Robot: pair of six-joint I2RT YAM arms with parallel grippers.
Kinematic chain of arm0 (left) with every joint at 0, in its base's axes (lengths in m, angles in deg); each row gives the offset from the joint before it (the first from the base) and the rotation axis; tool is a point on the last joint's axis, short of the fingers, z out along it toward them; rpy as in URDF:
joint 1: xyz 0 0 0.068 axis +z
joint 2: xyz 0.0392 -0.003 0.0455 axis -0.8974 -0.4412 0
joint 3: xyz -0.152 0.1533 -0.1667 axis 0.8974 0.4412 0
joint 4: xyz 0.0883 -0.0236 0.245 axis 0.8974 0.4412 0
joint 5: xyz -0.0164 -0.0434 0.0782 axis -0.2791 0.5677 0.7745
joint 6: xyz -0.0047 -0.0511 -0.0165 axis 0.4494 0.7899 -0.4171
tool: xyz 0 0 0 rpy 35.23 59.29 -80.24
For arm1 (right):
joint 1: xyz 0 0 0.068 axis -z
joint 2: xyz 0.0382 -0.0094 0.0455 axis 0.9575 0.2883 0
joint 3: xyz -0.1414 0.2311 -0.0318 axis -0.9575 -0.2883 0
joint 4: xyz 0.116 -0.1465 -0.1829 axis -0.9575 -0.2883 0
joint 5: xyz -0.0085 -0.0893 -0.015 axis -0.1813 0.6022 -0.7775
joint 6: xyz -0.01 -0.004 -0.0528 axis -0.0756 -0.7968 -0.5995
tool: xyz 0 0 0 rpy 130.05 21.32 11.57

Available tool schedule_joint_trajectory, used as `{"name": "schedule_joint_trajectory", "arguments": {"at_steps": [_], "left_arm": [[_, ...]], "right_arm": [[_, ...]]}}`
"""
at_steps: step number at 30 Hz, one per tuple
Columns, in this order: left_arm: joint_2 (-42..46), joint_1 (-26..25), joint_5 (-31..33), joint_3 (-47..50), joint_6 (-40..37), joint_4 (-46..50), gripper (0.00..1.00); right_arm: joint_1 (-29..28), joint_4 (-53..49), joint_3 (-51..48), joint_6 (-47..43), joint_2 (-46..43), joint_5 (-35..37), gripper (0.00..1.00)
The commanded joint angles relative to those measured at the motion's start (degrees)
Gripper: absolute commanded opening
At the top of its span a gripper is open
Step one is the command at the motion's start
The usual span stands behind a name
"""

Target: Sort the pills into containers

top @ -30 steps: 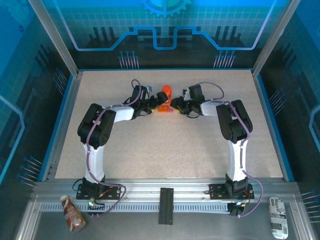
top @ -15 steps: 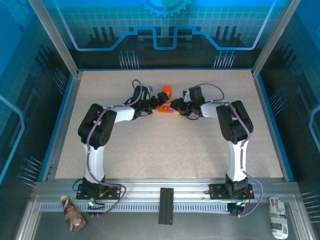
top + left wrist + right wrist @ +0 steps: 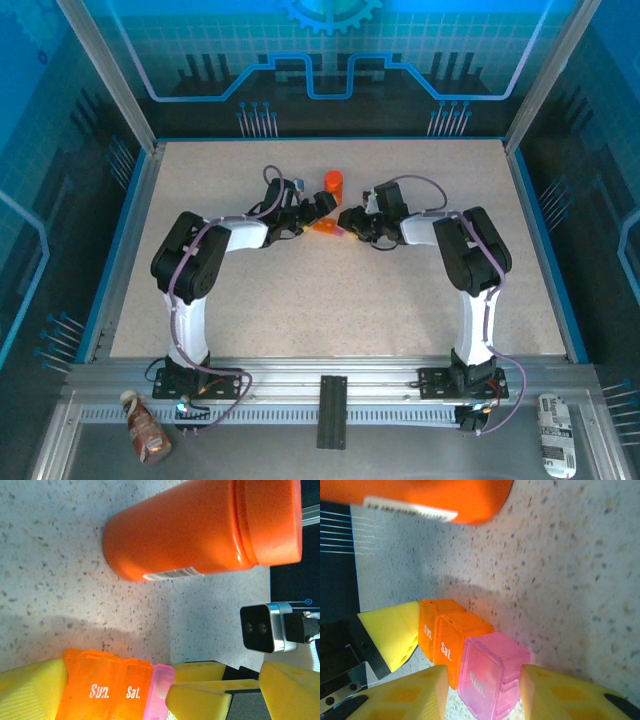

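While in right gripper (image 3: 482, 682), containers (image 3: 324, 227) lengthwise L-R, pink end right.

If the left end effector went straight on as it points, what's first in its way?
Probably the pill box, its orange end between the left end effector's open fingers; the orange bottle sits beyond, depth unclear.

Left wrist cam here: orange bottle (image 3: 200, 525) up top, cap on, a sliver of label showing, sitting on the speckled table (image 3: 50, 590). Along the bottom is the pill box (image 3: 107, 692), orange lids marked Sun. and Sat., pink section at the end. My left gripper (image 3: 162, 680) is spread wide, one pad just beside the orange end. The right gripper (image 3: 172, 686) has its yellow pads up against the pink end.
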Motion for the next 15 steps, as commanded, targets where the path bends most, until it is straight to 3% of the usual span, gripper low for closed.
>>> {"name": "schedule_joint_trajectory", "arguments": {"at_steps": [1,12,15], "left_arm": [[3.0,-2.5,-2.3,1.7,0.6,-0.8,0.99],[7.1,-4.3,-1.8,6.8,0.0,-1.2,0.99],[7.7,-4.3,-1.7,7.8,-0.3,-1.1,0.99]], "right_arm": [[-2.5,1.7,-2.5,1.4,-2.6,-1.2,0.43],[-6.8,4.2,-10.9,3.2,-9.5,1.0,0.45],[-7.8,3.9,-12.5,3.6,-11.9,1.9,0.53]]}}
